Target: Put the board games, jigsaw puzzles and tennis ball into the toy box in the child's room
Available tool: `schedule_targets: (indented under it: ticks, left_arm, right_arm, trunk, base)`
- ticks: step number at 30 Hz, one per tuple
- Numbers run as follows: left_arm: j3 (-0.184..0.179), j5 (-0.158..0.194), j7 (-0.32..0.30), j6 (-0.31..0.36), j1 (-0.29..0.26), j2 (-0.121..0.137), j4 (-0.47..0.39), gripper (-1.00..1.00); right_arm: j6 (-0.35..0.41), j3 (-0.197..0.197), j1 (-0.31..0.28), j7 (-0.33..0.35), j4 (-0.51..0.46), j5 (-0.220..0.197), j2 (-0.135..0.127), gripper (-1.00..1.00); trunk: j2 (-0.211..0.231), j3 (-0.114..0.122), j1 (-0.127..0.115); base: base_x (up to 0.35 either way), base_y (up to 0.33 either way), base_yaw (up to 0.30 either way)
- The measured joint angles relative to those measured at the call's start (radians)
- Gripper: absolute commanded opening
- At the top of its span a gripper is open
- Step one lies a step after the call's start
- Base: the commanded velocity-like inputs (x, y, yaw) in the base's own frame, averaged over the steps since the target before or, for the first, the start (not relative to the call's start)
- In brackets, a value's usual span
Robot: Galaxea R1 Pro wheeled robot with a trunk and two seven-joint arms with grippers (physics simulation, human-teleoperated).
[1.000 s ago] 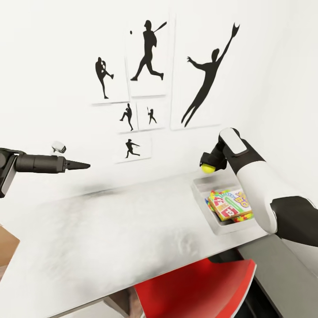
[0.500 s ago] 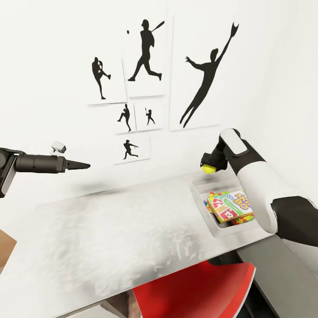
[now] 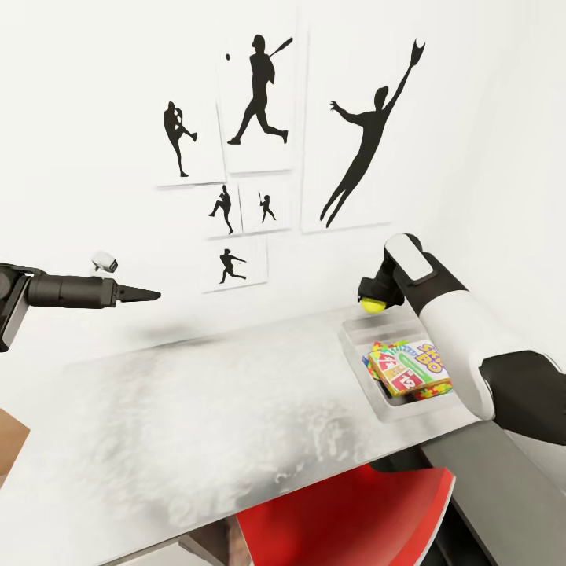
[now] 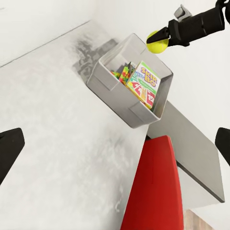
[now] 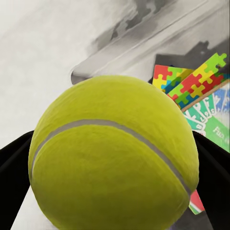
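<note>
My right gripper is shut on the yellow-green tennis ball, holding it in the air over the far corner of the toy box. The same ball looms large between the dark fingers in the right wrist view. The grey toy box stands at the right end of the table. In it lie a green and white board game with red cards on its cover and jigsaw puzzle pieces under it. My left gripper hangs open above the table's left side, empty.
A red chair is pushed under the table's front edge. A dark grey side unit adjoins the table on the right. White wall with black sports silhouettes is directly behind the table.
The head view shifted slightly at first. My right wrist has tipped a little, the ball still held at the same spot over the toy box. The left arm has not moved.
</note>
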Motion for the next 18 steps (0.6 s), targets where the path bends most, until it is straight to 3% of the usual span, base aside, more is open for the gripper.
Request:
schedule_targets:
  ticks: [18]
  left_arm:
    - [0.0, 0.0, 0.0, 0.0, 0.0, 0.001, 0.0, 1.0]
  right_arm:
    - [-0.002, 0.019, 0.0, 0.01, 0.034, -0.001, -0.003, -1.0]
  trunk:
    - [0.0, 0.0, 0.0]
  base:
    - [0.0, 0.0, 0.0]
